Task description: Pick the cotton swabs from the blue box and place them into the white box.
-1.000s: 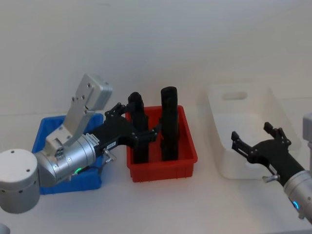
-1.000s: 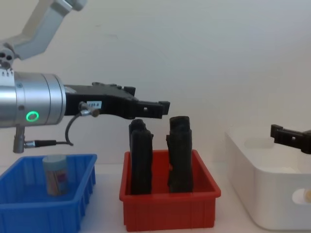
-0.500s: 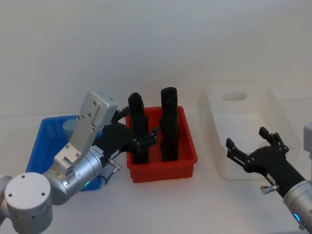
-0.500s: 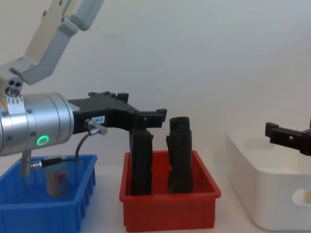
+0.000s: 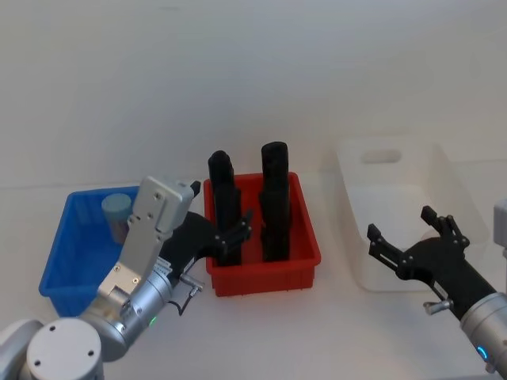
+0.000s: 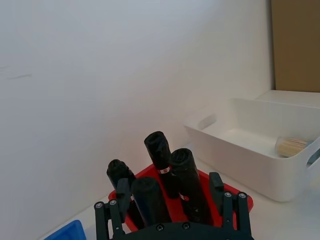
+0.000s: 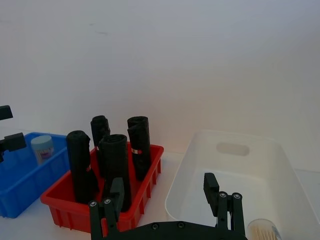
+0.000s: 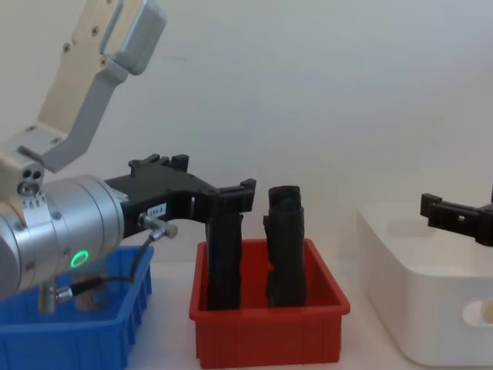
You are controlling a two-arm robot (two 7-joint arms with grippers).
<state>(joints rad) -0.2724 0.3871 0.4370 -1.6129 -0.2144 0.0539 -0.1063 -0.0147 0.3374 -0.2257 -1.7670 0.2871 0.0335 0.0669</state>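
One cotton swab tub [image 5: 117, 214] with a pale blue lid stands upright in the far corner of the blue box [image 5: 59, 273]; it also shows in the right wrist view as a tub [image 7: 42, 148] in that box [image 7: 17, 182]. Another swab tub [image 7: 260, 230] lies inside the white box [image 5: 396, 206], seen too as a tub [image 6: 292, 146] in the left wrist view. My left gripper [image 5: 223, 212] is open and holds nothing, hovering between the blue box and the red bin. My right gripper [image 5: 400, 223] is open and holds nothing, above the white box's near end.
A red bin [image 5: 305, 257] with several tall black blocks [image 5: 274, 198] stands between the two boxes, just beyond my left gripper's fingertips. A pale wall rises close behind everything. Bare white table lies in front of the boxes.
My left arm has pulled back toward my body, uncovering the swab tub in the blue box. My right gripper shifted slightly left earlier and has since held still.
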